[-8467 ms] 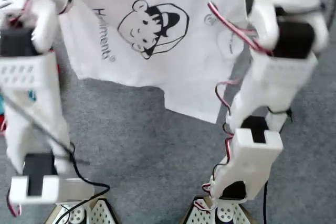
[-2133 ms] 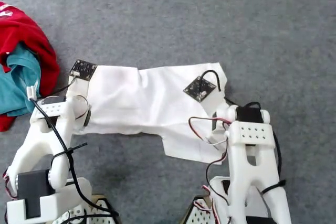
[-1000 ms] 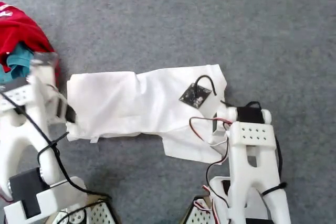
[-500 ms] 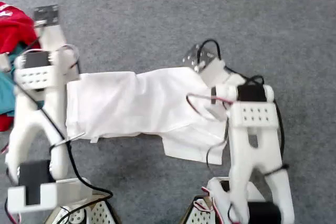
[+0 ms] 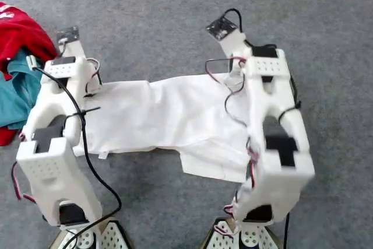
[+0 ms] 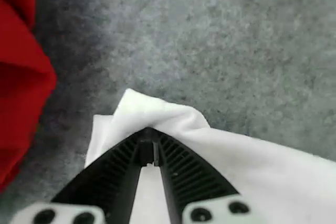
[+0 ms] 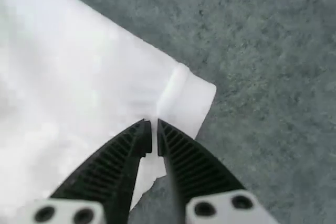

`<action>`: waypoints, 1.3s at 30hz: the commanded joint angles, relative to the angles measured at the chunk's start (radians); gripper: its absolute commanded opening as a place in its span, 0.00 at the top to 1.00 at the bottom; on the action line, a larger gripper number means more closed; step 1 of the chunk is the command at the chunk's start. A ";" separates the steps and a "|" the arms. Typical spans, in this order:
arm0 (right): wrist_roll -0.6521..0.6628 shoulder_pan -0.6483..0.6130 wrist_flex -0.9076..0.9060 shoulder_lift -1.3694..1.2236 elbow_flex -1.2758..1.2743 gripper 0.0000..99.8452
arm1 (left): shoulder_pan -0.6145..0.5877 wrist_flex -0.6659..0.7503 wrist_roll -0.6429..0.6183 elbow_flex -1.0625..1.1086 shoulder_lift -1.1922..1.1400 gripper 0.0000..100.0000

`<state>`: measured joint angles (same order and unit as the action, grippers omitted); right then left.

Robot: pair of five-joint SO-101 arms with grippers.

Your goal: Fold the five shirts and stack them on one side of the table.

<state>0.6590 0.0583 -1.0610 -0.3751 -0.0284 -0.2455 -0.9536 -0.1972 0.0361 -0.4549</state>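
Note:
A white shirt [image 5: 163, 115] lies folded into a long strip across the middle of the grey table. My left gripper [image 5: 90, 83] is at its far left corner. In the left wrist view this gripper [image 6: 149, 139] is shut on the puckered corner of the white shirt [image 6: 173, 116]. My right gripper [image 5: 234, 69] is at the far right corner. In the right wrist view that gripper [image 7: 154, 127] has its fingers nearly closed on the white shirt [image 7: 79, 72], beside a hemmed corner flap [image 7: 189, 98].
A red shirt [image 5: 20, 33] and a teal shirt [image 5: 17, 94] lie heaped at the table's left edge, close to the left arm. The red shirt [image 6: 21, 77] also borders the left wrist view. Bare grey felt [image 5: 326, 45] stretches beyond the shirt and to its right.
Both arms came down from high in the air to the shirt's far edge. The left gripper came down onto the far left corner, the right onto the far right corner.

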 commanded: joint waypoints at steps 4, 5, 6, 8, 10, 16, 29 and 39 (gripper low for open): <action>-0.012 0.066 -0.097 -0.297 0.332 0.97 | -0.059 -0.175 -0.026 -0.278 -0.144 0.97; -0.011 0.072 -0.133 -0.312 0.380 0.98 | -0.068 -0.192 -0.026 -0.309 -0.161 0.97; -0.011 0.081 -0.157 -0.332 0.423 0.98 | -0.076 -0.212 -0.021 -0.338 -0.175 0.97; -0.011 0.106 -0.192 -0.361 0.495 0.98 | -0.088 -0.255 0.000 -0.398 -0.198 0.97; -0.008 0.129 -0.227 -0.386 0.549 0.98 | -0.093 -0.311 0.018 -0.450 -0.206 0.97; 0.020 0.138 -0.285 -0.412 0.602 0.98 | -0.119 -0.388 0.020 -0.526 -0.201 0.97; 0.035 0.103 -0.419 -0.137 0.601 0.98 | 0.099 -0.747 0.126 -1.087 -0.210 0.97; 0.080 0.068 -0.608 0.102 0.539 0.98 | 0.074 -0.806 0.195 -1.024 -0.192 0.97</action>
<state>0.7142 0.1626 -1.6195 -0.3567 0.5271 -0.1565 -1.7469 -0.0207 -1.0012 -0.6743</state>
